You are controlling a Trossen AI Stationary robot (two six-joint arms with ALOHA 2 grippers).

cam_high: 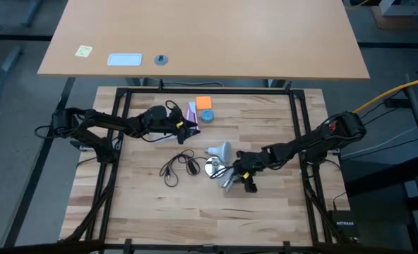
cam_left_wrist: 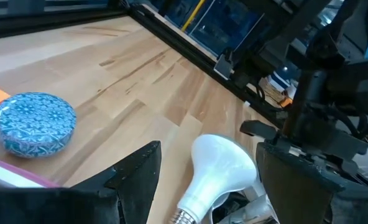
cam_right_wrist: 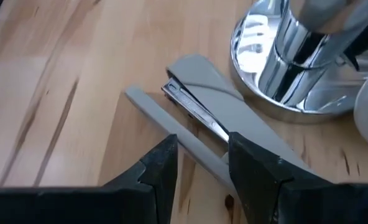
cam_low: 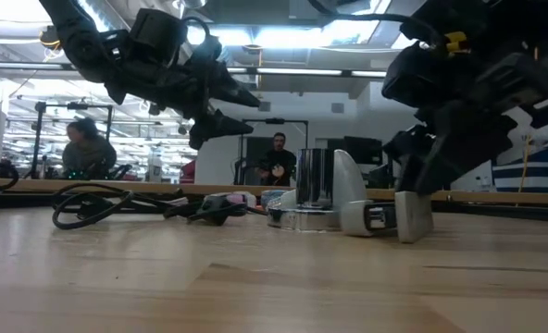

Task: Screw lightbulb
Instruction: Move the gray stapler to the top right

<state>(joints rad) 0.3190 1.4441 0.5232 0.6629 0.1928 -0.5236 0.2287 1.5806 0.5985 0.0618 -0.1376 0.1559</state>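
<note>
My right claw (cam_right_wrist: pixel 202 163) was low near the desk's (cam_high: pixel 265 212) middle, released, w/ its fingers on either side of the grey stapler (cam_high: pixel 229 183) and not on the lightbulb (cam_high: pixel 220 150). The bulb lay on its side just beside the chrome socket (cam_high: pixel 212 167), on the side toward the far edge. My left claw (cam_high: pixel 190 128) hung above the desk, wide open, facing the bulb.

I think closing here would grab the stapler. Risks: a sideways move could push the stapler into the socket. The bulb is round, so a touch may roll it away. The cord (cam_high: pixel 178 166) could also snag.
</note>
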